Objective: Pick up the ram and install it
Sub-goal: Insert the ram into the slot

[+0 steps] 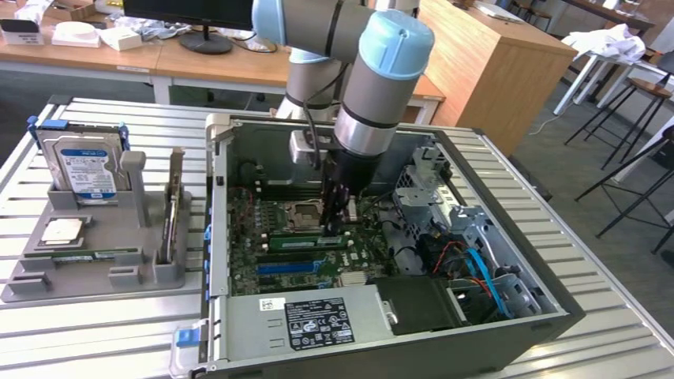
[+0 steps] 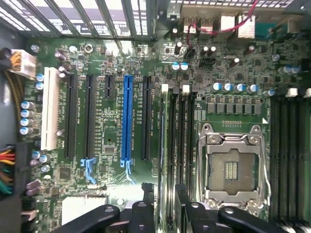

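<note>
Arm reaches down into the open black computer case (image 1: 526,335) on the slatted metal table (image 1: 95,332). The black two-fingered gripper (image 1: 335,227) sits low over the green motherboard (image 1: 252,237). In the wrist view its fingers (image 2: 146,194) stand spread with a clear gap between them, pinching nothing.

The ram, a long thin green circuit-board stick (image 1: 300,240), stands on edge in a slot. The square metal processor socket (image 1: 300,213) is on its far side and the blue expansion slot (image 1: 286,267) on its near side. The gripper is at the stick's end toward the exterior view's right. I can't tell whether it touches the stick or is just above it.

My read: the stick is in its slot and the step in hand is the seating. To do it well I want even pressure straight down with no sideways lean, and both white latch tabs (image 2: 165,88) snapped in. Edge-on from the wrist view, I can't tell if it is fully home. The fingers should stay off the small capacitors (image 2: 180,66) beside the slots.

The grey parts holder (image 1: 95,276), with the blue-labelled silver hard drive (image 1: 84,170), sits well apart at the exterior view's left.
</note>
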`<state>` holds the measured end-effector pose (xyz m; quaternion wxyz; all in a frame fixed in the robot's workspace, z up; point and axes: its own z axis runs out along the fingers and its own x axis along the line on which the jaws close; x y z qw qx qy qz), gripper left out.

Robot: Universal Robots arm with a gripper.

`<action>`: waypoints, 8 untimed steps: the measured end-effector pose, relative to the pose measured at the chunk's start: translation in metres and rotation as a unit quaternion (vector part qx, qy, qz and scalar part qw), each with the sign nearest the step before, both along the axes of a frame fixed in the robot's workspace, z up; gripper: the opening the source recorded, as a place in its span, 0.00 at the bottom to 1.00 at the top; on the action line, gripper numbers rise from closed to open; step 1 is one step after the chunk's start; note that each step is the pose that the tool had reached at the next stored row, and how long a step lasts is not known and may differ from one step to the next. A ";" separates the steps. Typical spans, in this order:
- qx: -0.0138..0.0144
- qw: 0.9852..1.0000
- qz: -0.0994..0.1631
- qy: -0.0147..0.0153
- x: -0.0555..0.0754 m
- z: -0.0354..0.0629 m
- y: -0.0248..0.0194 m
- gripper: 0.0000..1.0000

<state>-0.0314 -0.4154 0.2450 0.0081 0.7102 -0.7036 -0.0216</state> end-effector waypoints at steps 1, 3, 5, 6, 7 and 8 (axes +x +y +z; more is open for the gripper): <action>0.000 1.000 0.000 0.000 0.000 0.0023 0.0000 0.31; 0.000 1.000 0.000 0.000 0.000 0.0076 0.0000 0.31; 0.000 1.000 0.000 0.000 0.000 0.0139 0.0000 0.31; 0.000 1.000 0.000 0.000 0.000 0.0172 0.0000 0.31; 0.000 1.000 0.000 0.000 0.000 0.0204 0.0000 0.31; 0.000 1.000 0.000 0.000 0.000 0.0233 0.0000 0.31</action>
